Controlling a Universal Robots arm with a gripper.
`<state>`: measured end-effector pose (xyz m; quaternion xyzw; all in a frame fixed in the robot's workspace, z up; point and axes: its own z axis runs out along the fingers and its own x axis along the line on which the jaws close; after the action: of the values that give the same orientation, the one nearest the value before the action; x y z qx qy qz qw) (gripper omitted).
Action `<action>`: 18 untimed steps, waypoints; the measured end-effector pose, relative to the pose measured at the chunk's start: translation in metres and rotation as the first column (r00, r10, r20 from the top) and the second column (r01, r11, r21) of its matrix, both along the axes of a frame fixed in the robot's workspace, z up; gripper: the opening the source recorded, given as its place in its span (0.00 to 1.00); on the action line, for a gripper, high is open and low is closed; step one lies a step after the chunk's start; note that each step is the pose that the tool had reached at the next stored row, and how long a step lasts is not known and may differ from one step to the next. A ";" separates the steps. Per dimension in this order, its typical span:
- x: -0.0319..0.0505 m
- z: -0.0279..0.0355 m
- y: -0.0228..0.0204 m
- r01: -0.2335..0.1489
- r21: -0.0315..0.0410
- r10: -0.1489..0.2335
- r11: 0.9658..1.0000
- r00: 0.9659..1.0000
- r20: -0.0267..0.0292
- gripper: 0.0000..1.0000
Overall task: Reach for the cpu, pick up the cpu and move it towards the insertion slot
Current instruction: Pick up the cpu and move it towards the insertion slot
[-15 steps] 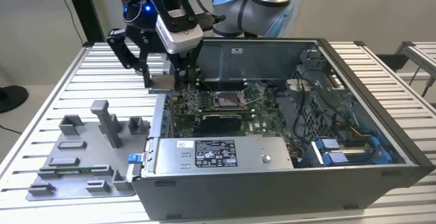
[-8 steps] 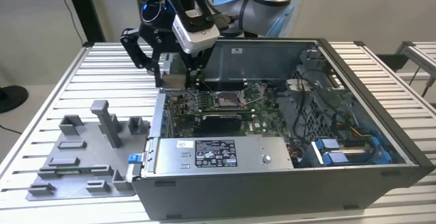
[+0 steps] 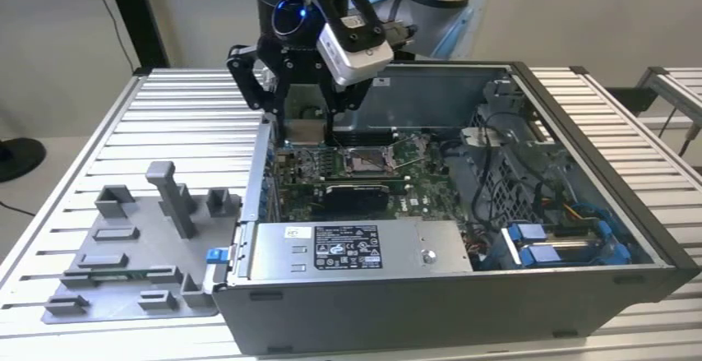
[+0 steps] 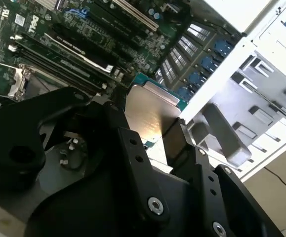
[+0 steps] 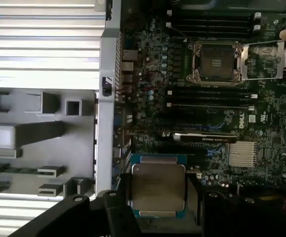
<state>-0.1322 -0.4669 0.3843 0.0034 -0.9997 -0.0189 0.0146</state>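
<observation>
Silvery cpu (image 5: 157, 186) clamped between black gripper (image 3: 304, 131) fingers (image 4: 182, 148), held above motherboard, insertion slot (image 3: 367, 160) centre frame, apart.

This looks like a robotics lab or test workshop. An open grey desktop computer case (image 3: 461, 238) with its green motherboard (image 5: 207, 123) exposed lies on a ribbed aluminium-profile table (image 3: 176, 114), beside a flat grey plastic fixture plate (image 3: 121, 254) carrying upright holder blocks. Plain pale walls stand behind.
</observation>
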 end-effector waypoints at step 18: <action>0.0609 0.0000 0.0000 0.000 0.000 0.000 1.000 1.000 -0.004 0.00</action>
<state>-0.0713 -0.4669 0.3843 0.0034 -0.9997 -0.0189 0.0166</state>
